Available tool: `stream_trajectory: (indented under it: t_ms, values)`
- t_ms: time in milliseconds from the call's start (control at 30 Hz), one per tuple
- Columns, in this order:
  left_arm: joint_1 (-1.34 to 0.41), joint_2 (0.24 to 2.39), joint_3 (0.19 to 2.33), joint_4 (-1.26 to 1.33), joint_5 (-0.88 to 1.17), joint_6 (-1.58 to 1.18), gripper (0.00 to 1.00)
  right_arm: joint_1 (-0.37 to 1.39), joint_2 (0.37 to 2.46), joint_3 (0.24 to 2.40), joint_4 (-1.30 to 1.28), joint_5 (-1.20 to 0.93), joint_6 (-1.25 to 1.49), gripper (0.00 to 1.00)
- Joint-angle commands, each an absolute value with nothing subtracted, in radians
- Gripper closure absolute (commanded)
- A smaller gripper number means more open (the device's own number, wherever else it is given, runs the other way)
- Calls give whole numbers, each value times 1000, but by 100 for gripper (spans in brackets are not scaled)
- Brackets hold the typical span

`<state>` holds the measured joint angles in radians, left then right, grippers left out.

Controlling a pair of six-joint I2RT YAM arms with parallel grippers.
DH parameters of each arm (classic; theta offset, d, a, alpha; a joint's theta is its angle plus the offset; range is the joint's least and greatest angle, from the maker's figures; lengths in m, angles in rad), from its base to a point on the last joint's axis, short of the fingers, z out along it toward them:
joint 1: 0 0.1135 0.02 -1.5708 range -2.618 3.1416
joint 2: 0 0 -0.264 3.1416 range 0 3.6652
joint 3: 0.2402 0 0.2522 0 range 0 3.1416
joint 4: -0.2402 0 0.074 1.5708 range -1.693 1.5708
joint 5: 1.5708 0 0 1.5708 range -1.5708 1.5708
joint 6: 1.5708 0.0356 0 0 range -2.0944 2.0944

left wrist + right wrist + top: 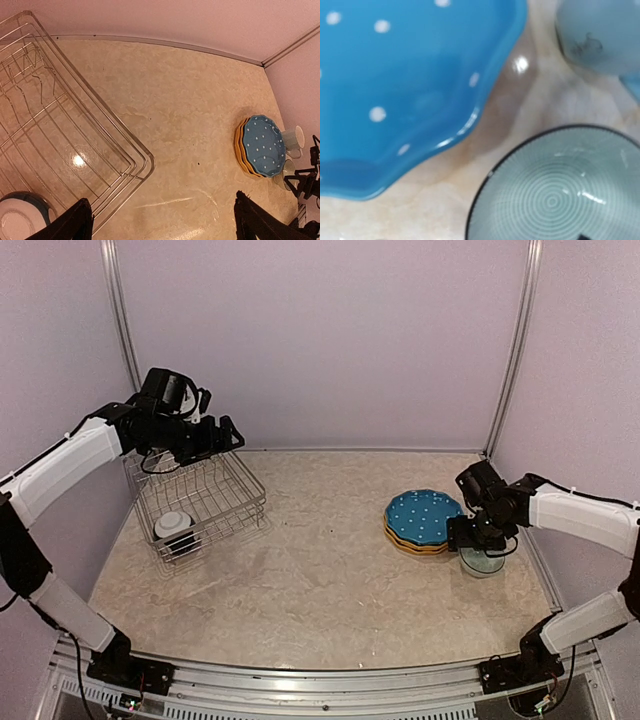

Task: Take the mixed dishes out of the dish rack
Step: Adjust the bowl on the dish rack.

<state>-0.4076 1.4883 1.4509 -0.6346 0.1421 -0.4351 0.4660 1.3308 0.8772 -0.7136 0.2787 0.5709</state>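
Overhead, the rack [215,502] sits at the left side of the table [300,590], with one bowl [173,525], white with a dark band, in its near corner. The left gripper [228,437] hangs above the rack's far edge, fingers apart and empty. On the right, the blue plate [424,514] lies on the yellow plates [412,544], whose rims show under its near edge. Just beside that stack a second bowl [483,563] stands on the table, and the right gripper [478,538] is low over it. Its fingers are apart.

From the left wrist, the rack's wires [75,150] fill the left half, with the bowl [20,222] inside them at the bottom corner. The two dark fingers [72,225] stand wide apart at the bottom edge with only table between them. Far right, the blue plate [263,145] tops the yellow plates [239,147]. The mug [294,138] is just beside it, and the second bowl [286,169] is partly behind the right arm.

From the right wrist, the blue plate [395,75] fills the upper left. The second bowl [560,195] sits upright at lower right, dark-rimmed and ringed inside, with a strip of table between the two. The mug [605,30] is blurred in the upper right corner. The fingers barely show.
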Motion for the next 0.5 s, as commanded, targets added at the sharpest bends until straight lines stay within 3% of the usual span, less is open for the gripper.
stream_trajectory:
  t_ms: [0, 233, 467]
  values:
    - [-413, 1550, 1520, -729, 63, -410, 6, 457, 1248, 895, -704, 262, 557, 14]
    - [-411, 1604, 1598, -852, -68, -399, 6, 459, 1145, 884, -609, 265, 573, 1]
    - [-355, 1607, 1594, -1057, -72, -489, 6, 457, 1065, 872, -592, 261, 539, 0]
